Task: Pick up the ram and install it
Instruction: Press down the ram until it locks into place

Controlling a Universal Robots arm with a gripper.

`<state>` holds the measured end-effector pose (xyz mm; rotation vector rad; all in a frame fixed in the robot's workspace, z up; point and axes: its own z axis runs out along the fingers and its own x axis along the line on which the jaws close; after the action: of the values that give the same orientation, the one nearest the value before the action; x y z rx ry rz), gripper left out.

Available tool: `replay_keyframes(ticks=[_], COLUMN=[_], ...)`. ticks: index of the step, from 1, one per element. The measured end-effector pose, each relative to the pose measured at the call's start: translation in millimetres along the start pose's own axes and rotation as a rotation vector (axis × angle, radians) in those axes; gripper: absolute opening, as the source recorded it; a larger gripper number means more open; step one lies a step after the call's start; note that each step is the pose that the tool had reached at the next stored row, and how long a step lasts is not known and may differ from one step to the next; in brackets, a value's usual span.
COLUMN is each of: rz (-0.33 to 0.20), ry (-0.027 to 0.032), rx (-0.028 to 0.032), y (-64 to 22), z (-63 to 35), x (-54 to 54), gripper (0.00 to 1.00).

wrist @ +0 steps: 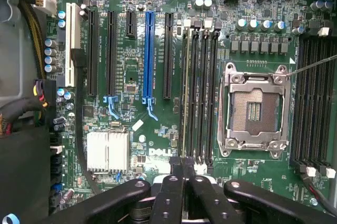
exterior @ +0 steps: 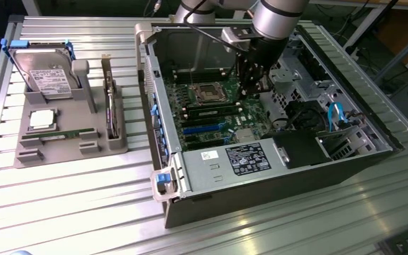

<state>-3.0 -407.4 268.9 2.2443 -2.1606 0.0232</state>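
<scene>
Pincer (wrist: 183, 174) clamped on the ram (wrist: 185, 92), edge-on over motherboard slots inside the computer case (exterior: 163, 175).

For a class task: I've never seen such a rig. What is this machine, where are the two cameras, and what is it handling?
One robot arm reaches into an open computer case on a metal table. The exterior view watches from off the arm; the wrist view looks past the pincer at the motherboard. A grey tray holds a hard drive and a spare green stick. The pincer is shut, in line with the ram standing in a slot; whether it grips it is unclear.
</scene>
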Motion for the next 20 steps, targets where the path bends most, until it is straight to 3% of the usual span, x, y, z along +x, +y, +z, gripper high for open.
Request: replay_keyframes(ticks=[10, 17, 20], rz=[0.0, 0.0, 0.0], ry=[0.0016, 0.0013, 0.0046], rx=[-0.0001, 0.0, -0.0003], y=[-3.6, -3.6, -3.7], z=[24.8, 28.1, 31.2], x=[-2.1, -2.4, -2.5], gripper=[0.11, 0.11, 0.11])
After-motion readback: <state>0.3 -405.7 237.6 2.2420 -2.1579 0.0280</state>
